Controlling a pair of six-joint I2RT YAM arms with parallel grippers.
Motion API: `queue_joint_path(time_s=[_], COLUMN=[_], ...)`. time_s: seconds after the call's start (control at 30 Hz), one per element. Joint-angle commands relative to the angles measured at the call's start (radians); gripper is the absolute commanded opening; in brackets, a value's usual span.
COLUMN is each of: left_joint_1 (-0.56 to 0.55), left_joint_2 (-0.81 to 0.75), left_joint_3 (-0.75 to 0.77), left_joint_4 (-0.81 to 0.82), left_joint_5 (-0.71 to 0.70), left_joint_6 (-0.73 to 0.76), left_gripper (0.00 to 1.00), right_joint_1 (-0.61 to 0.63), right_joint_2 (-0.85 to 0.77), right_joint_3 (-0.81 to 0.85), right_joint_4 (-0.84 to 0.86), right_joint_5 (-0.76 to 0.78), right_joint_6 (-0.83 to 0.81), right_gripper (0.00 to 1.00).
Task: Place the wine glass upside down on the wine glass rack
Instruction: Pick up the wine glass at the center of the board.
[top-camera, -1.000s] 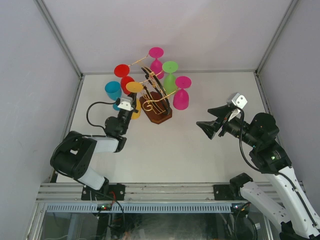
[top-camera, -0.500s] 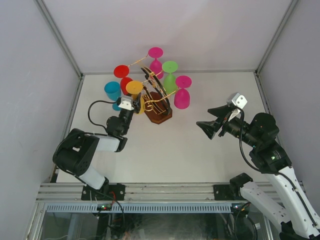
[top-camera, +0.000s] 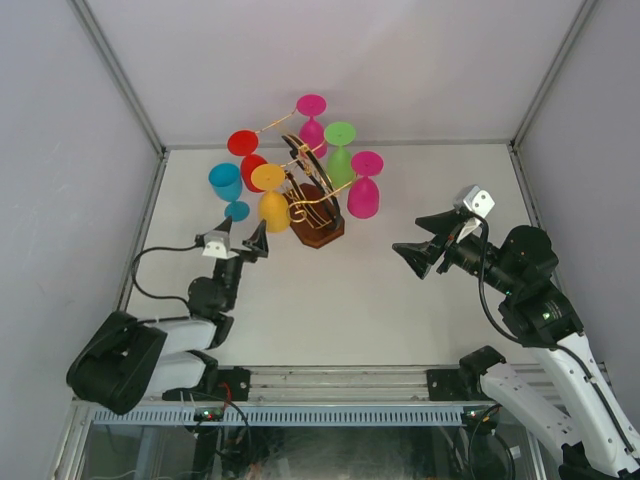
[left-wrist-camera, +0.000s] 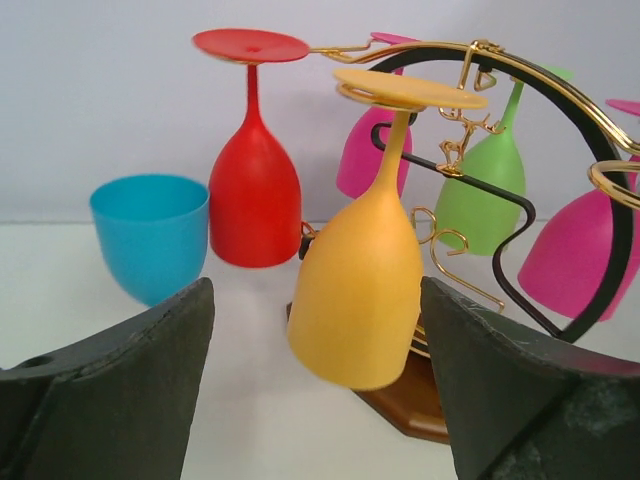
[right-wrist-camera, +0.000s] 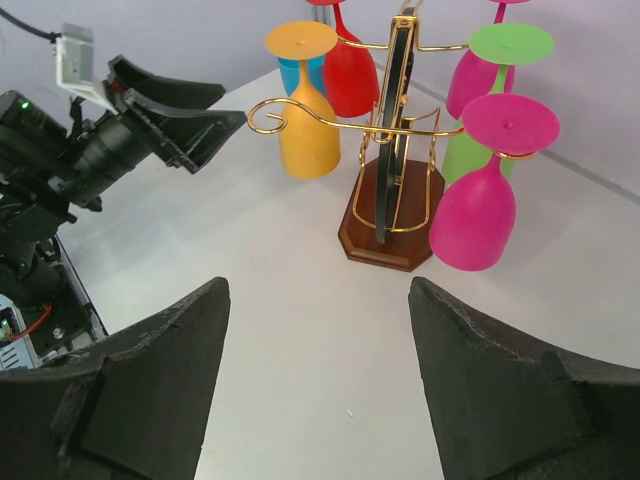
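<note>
Black-jointed white arms (top-camera: 545, 310), looping black cables (top-camera: 170, 249)

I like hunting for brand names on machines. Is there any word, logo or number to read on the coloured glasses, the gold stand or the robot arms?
No readable text in any view.
The wine glass rack and the glasses on it, such as the yellow wine glass, are plain.
The left gripper and right gripper show no lettering.
The small electronics board at the near rail is too small to tell.
</note>
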Motion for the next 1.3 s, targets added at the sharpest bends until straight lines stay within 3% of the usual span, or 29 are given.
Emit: queue_joint_path(time_s=[0.0, 0.07, 0.2, 0.33, 0.43, 0.53, 0.63, 0.87, 1.07, 1.27], left_joint_1=[-0.009, -0.009, -0.009, -0.008, -0.004, 0.006, 0.043, 0.204, 0.294, 0.342], left_joint_2=[-0.152, -0.281, -0.6, -0.799, -0.83, -0.756, -0.651, -0.35, -0.214, -0.104], left_joint_3=[-0.109, -0.125, -0.013, 0.098, 0.218, 0.334, 0.426, 0.588, 0.637, 0.682], left_joint_4=[0.001, -0.162, -0.82, -1.234, -1.469, -1.654, -1.731, -1.788, -1.728, -1.661], left_joint_5=[-0.108, -0.156, -0.188, -0.342, -0.37, -0.381, -0.371, -0.153, -0.071, 0.011], left_joint_6=[-0.145, -0.203, -0.308, -0.396, -0.437, -0.45, -0.43, -0.384, -0.341, -0.269], left_gripper=[0.87, 0.87, 0.86, 0.87, 0.87, 0.89, 0.91, 0.95, 1.0, 1.0], right_joint_1=[0.003, 0.003, 0.003, 0.001, 0.002, 0.001, 0.002, 0.003, -0.001, -0.011], right_joint_2=[-0.008, -0.006, -0.005, 0.005, 0.017, 0.023, 0.024, -0.006, -0.014, 0.01], right_joint_3=[0.0, -0.003, -0.015, -0.033, -0.042, -0.057, -0.07, -0.079, -0.081, -0.061], right_joint_4=[0.019, 0.012, 0.008, -0.01, -0.03, -0.03, -0.033, -0.065, -0.1, -0.194], right_joint_5=[0.001, 0.007, 0.035, 0.069, 0.08, 0.099, 0.083, 0.08, 0.105, 0.082], right_joint_6=[-0.006, -0.005, 0.02, 0.062, 0.087, 0.133, 0.155, 0.152, 0.219, 0.178], right_gripper=[0.72, 0.72, 0.72, 0.72, 0.73, 0.74, 0.76, 0.8, 0.9, 0.99])
